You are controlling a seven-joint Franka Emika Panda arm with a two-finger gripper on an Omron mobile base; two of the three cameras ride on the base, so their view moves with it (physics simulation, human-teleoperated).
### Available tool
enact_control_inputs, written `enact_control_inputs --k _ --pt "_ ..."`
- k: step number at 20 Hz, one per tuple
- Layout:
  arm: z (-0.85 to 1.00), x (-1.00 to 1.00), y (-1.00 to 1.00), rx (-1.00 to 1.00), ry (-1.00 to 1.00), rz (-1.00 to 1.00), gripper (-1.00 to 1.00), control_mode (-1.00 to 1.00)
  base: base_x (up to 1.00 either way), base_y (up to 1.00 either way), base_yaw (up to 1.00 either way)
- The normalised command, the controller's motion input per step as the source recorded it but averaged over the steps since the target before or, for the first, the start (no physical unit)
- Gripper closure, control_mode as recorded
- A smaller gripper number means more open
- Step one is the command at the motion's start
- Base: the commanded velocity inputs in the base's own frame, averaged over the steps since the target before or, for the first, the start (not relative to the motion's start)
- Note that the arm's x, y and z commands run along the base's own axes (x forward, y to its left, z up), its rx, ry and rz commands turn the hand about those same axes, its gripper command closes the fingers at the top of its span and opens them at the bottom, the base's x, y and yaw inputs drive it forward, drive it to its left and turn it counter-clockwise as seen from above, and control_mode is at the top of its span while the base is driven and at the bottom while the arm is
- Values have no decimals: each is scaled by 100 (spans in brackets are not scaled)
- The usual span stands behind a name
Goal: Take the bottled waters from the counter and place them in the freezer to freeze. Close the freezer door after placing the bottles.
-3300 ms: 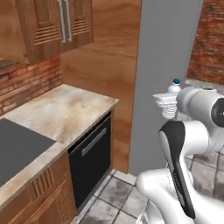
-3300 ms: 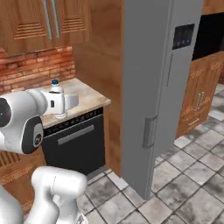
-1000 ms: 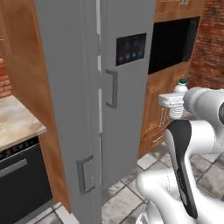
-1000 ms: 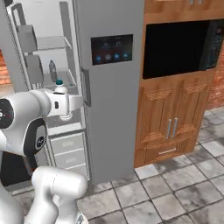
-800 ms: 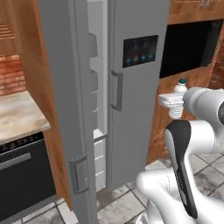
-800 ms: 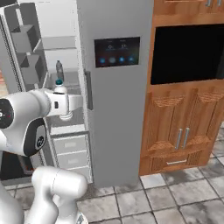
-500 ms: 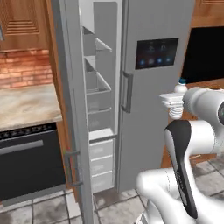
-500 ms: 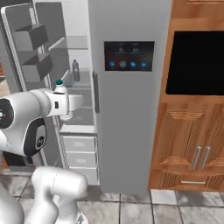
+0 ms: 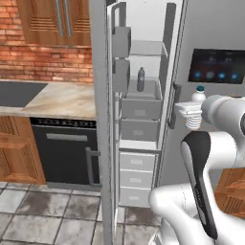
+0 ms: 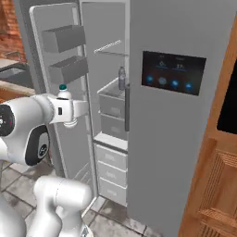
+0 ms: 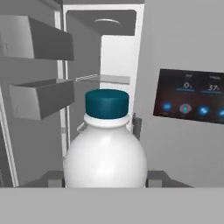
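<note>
Left base view: freezer [image 9: 143, 95] stood open, the freezer door [image 9: 103, 119] swung wide toward the counter [image 9: 57, 98]. The grey bottle [image 9: 141, 79] sat upright inside the freezer, on top of the upper drawer; half done, it seemed.

Right base view: the gripper [image 10: 69, 111] held the white bottle [image 10: 65, 104] upright, outside the freezer, in front of its opening.

Hand view: jaws were closed on the white bottle [image 11: 106, 148]. Left to do, judging by this: put it inside, shut the door.

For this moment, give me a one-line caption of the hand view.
White bottle with blue cap held upright in the tool, facing the open freezer.
</note>
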Motion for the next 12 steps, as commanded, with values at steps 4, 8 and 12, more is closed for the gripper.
enact_control_inputs --k 4,8,12 --pt "0 0 0 0 0 0 100 100 53 -33 60" --pt "0 0 0 0 0 0 100 100 44 -21 41" --pt "0 0 0 0 0 0 100 100 14 -26 14"
